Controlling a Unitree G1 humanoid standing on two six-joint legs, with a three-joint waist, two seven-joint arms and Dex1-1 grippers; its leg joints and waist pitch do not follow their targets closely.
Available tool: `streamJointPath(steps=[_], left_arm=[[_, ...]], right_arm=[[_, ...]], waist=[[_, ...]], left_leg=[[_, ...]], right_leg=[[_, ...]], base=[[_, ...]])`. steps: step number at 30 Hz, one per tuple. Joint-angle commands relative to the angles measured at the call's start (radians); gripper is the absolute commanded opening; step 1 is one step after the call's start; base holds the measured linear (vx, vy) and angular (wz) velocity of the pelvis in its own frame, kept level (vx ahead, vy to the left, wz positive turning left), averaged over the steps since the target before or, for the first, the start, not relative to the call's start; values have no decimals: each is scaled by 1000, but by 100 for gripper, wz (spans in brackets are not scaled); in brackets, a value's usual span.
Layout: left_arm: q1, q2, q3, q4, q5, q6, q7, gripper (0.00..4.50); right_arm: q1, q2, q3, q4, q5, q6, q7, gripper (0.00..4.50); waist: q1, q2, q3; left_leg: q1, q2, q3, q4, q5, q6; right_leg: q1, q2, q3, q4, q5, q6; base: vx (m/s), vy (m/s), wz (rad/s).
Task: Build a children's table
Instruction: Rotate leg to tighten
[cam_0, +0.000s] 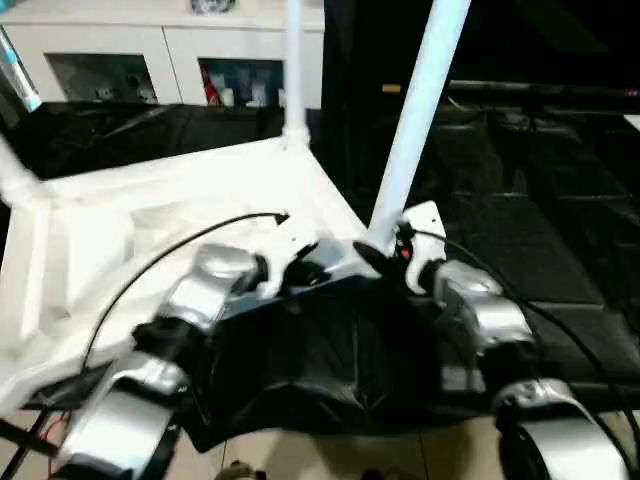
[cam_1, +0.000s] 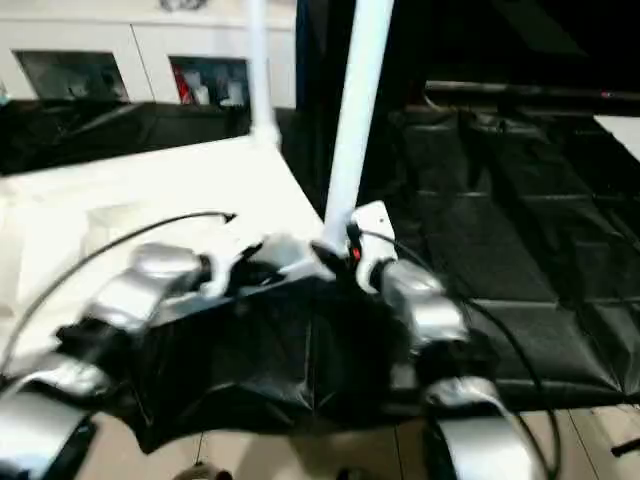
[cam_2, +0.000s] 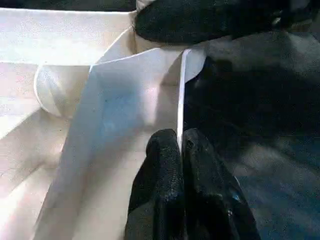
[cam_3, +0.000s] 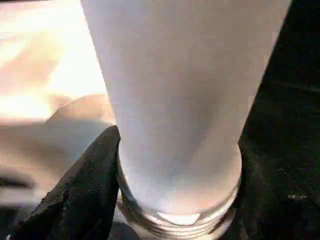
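The tabletop (cam_0: 170, 215) is the largest thing. It lies upside down across the left and middle of the head view, ribbed underside up, on black sheeting (cam_0: 300, 370). Its near right corner is at the centre of the frame, where both grippers meet.

Three legs show. One leg (cam_0: 293, 70) stands upright at the far corner, upper middle of the frame. Another leg (cam_0: 15, 175) shows at the left edge. The third leg (cam_0: 415, 115) rises from the near right corner and leans to the upper right, mostly from the camera's perspective; it already stands in its socket.

The right gripper (cam_0: 385, 250) is closed around the bottom of this leaning leg; in the right wrist view a black finger (cam_3: 85, 190) lies against the tube, just above the threaded end (cam_3: 175, 220). The left gripper (cam_2: 180, 145) is shut on the thin edge of the tabletop, just beside that corner, so it seems to steady the tabletop.

I judge that the coming move is to open the right gripper and grip the leg again, to keep screwing it in. The right arm is the nearer one. There is open room on the right, over the black mats (cam_0: 540, 240); the white cabinet (cam_0: 150, 50) behind is well apart.
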Motion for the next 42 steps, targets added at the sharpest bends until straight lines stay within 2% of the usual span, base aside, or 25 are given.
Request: streamJointPath(steps=[1, 2, 3, 6, 7, 9, 11, 12, 13, 14, 15, 16, 20, 21, 24, 26, 27, 29, 32, 33, 35, 36, 42], left_arm=[[-52, -55, 32, -6, -15, -13, 92, 0], [-54, -66, 30, -6, -18, -17, 90, 0], [-55, -77, 25, -10, -18, -22, 88, 0], [-53, -75, 17, -15, -14, -34, 80, 0], [-53, -75, 15, -14, -14, -36, 80, 0], [-41, -60, 11, -28, -22, -45, 44, 0], [-31, -46, 9, -34, -23, -56, 13, 0], [-18, -31, 6, -46, -27, -72, -23, 0], [-9, -22, 4, -55, -30, -84, -48, 0], [-7, -19, 3, -57, -30, -85, -52, 0], [14, 10, -5, -80, -35, -93, -103, 0], [20, 18, -7, -86, -37, -93, -117, 0], [37, 47, -14, -109, -46, -95, -169, 0], [60, 85, -25, -145, -63, -105, -256, 0], [72, 106, -30, -164, -66, -126, -296, 0], [77, 113, -31, -173, -71, -126, -314, 0], [97, 139, -42, -204, -81, -131, -375, 0], [105, 148, -47, -216, -83, -121, -394, 0], [125, 170, -60, -248, -89, -101, -441, 0], [130, 176, -64, -256, -91, -100, -453, 0], [137, 184, -68, -262, -86, -103, -462, 0], [137, 184, -68, -263, -86, -103, -462, 0], [150, 195, -69, -284, -88, -93, -473, 0]], right_arm=[[-6, 89, 42, 45, 13, 5, -4, 276], [-11, 101, 46, 52, 11, -2, 3, 276], [-14, 112, 61, 57, -3, -22, 11, 276], [-14, 112, 71, 52, -12, -41, 39, 276], [-15, 113, 71, 53, -14, -47, 44, 311], [-16, 101, 61, 39, 4, -60, 78, 346], [-22, 81, 63, 39, 4, -72, 109, 348], [-22, 56, 74, 33, -3, -72, 147, 366], [-23, 38, 81, 30, -9, -73, 173, 366], [-22, 33, 83, 28, -10, -73, 180, 391], [-12, -22, 105, -2, -18, -64, 274, 396], [-8, -38, 112, -13, -20, -61, 303, 402], [8, -103, 135, -64, -12, -34, 417, 402], [31, -178, 166, -130, 3, 8, 563, 402], [41, -219, 183, -162, 9, 36, 649, 402], [45, -233, 191, -171, 10, 42, 679, 402], [48, -262, 206, -187, 13, 60, 735, 402], [50, -271, 210, -192, 14, 66, 756, 402], [60, -293, 232, -218, 11, 83, 799, 402], [64, -299, 239, -230, 11, 87, 809, 387], [70, -305, 249, -238, 4, 84, 819, 387], [70, -305, 249, -238, 3, 83, 818, 367], [83, -303, 254, -260, 8, 94, 824, 314]], waist=[[-2, -3, -79], [-2, -3, -79], [1, -3, -81], [0, -2, -81], [1, -2, -79], [2, -3, -79], [1, -3, -79], [1, -3, -78], [0, -6, -79], [-1, -5, -79], [-2, -7, -79], [-1, -7, -78], [4, -7, -78], [11, -8, -78], [14, -5, -77], [16, -7, -76], [21, -8, -76], [20, -7, -74], [20, -7, -75], [19, -8, -76], [20, -8, -76], [19, -8, -74], [19, -9, -76]], left_leg=[[20, 19, -14, -69, -225, 13], [21, 19, -13, -68, -226, 17], [17, 19, -14, -68, -211, 30], [18, 19, -11, -67, -207, 40], [18, 18, -11, -68, -215, 44], [19, 19, -12, -68, -226, 42], [19, 19, -12, -69, -229, 43], [18, 19, -13, -69, -229, 44], [16, 20, -13, -69, -226, 49], [15, 20, -13, -68, -225, 50], [14, 20, -13, -67, -219, 55], [14, 20, -12, -66, -221, 62], [17, 24, -11, -67, -211, 66], [15, 26, -11, -66, -203, 69], [17, 29, -8, -65, -209, 76], [18, 28, -9, -65, -219, 67], [18, 28, -10, -66, -225, 61], [16, 29, -11, -68, -233, 58], [17, 31, -12, -69, -229, 49], [18, 30, -11, -68, -225, 49], [18, 29, -11, -67, -229, 49], [18, 29, -11, -67, -231, 47], [18, 29, -12, -67, -222, 45]], right_leg=[[63, -56, 45, -76, -336, -152], [62, -56, 46, -76, -325, -155], [67, -56, 46, -70, -287, -163], [66, -54, 47, -68, -260, -173], [67, -55, 46, -70, -275, -173], [67, -56, 46, -73, -301, -167], [66, -56, 46, -74, -309, -163], [67, -56, 46, -74, -309, -162], [70, -56, 45, -73, -305, -162], [70, -56, 46, -71, -299, -165], [71, -56, 45, -70, -291, -170], [72, -56, 45, -70, -291, -171], [69, -54, 46, -69, -293, -176], [73, -53, 45, -64, -278, -180], [66, -53, 47, -63, -269, -184], [66, -55, 47, -68, -300, -179], [68, -56, 46, -69, -322, -172], [65, -55, 46, -70, -339, -165], [65, -55, 47, -67, -323, -170], [64, -54, 48, -65, -307, -178], [65, -55, 48, -66, -312, -179], [64, -55, 48, -67, -323, -175], [64, -55, 48, -65, -315, -172]], base=[[0, 0, 0], [0, 0, 0], [0, 0, 0], [0, 0, 0], [0, 0, 0], [0, 0, 0], [0, 0, 0], [0, 0, 0], [0, 0, 0], [0, 0, 0], [0, 0, 0], [0, 0, 0], [0, 0, 0], [0, 0, 0], [0, 0, 0], [0, 0, 0], [0, 0, 0], [0, 0, 0], [0, 0, 0], [0, 0, 0], [0, 0, 0], [0, 0, 0], [0, 0, 0]])
